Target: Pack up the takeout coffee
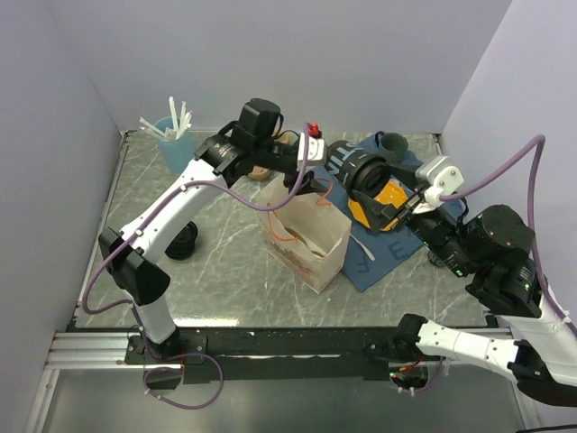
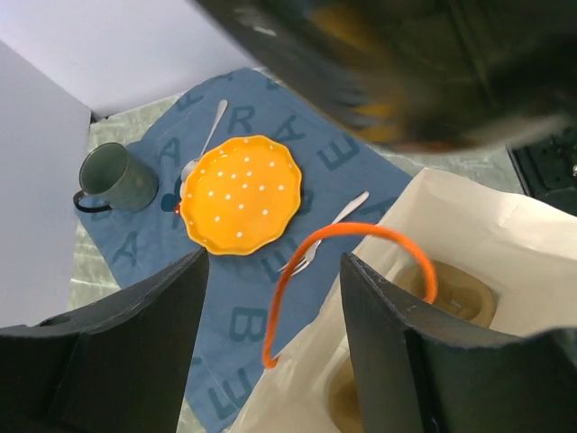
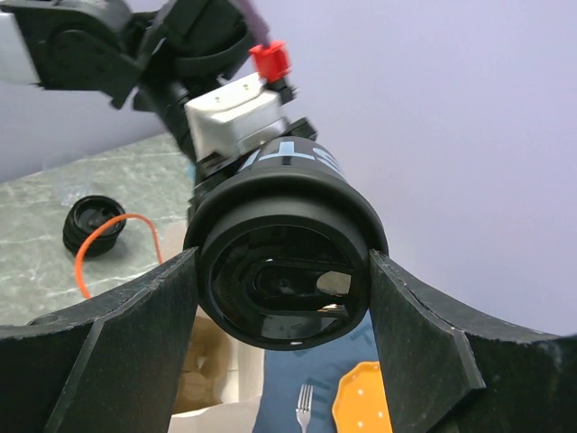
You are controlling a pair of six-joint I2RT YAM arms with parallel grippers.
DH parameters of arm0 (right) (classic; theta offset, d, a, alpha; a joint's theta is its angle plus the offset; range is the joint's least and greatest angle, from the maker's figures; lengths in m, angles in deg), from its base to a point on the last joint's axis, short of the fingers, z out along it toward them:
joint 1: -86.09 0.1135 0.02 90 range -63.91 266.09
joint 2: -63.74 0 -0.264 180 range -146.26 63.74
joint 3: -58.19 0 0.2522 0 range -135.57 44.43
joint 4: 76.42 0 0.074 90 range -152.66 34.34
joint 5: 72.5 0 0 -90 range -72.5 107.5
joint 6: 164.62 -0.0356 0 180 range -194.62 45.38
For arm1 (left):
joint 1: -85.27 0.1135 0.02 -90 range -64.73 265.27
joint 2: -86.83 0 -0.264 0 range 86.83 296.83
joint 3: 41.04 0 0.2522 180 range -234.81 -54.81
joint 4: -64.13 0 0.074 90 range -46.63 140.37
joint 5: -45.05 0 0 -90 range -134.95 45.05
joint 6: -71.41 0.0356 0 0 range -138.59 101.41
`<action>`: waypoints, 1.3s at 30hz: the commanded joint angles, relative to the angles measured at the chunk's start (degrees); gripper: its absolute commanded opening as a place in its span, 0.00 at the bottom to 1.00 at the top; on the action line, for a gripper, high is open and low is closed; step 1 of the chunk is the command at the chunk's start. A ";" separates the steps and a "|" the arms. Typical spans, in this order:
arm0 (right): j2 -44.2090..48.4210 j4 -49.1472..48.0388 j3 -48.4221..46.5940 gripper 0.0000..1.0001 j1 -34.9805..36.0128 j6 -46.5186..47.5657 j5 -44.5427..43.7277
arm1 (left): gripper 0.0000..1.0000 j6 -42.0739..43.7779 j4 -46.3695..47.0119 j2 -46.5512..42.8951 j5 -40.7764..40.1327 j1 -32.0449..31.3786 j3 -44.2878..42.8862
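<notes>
Placemat [image 2: 306,117] letters A, R, E

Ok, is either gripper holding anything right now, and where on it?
The right gripper clamps the black lidded cup across its sides near the lid end. The left gripper is open, holding nothing.

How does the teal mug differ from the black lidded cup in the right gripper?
The teal mug stands upright at the blue mat's corner; the black lidded cup hangs sideways in the air, clamped in the right gripper. The mug has a handle and an open top; the cup has a lid and white lettering. Both are round drinking vessels.
</notes>
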 commanded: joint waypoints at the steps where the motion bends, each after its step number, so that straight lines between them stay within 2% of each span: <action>1: 1.31 -2.18 -1.51 0.45 -0.31 -1.23 -1.36 | 0.66 6.71 -3.47 -0.83 -3.02 -2.89 -5.06; 9: 2.72 -3.06 -0.37 0.45 -0.31 -0.09 -2.85 | 0.66 9.17 -5.76 -1.08 -7.86 -7.20 -9.83; 18: 4.04 -6.66 0.25 0.45 -0.22 1.49 -5.49 | 0.65 9.52 -8.31 -2.84 -9.88 -11.86 -4.47; 29: 4.83 -7.90 0.25 0.45 -0.31 2.02 -5.75 | 0.62 12.07 -7.61 1.90 -12.51 -13.27 -3.67; 39: 5.97 -9.30 1.66 0.45 -0.31 3.86 -8.48 | 0.60 14.45 -8.40 2.43 -16.64 -14.85 2.30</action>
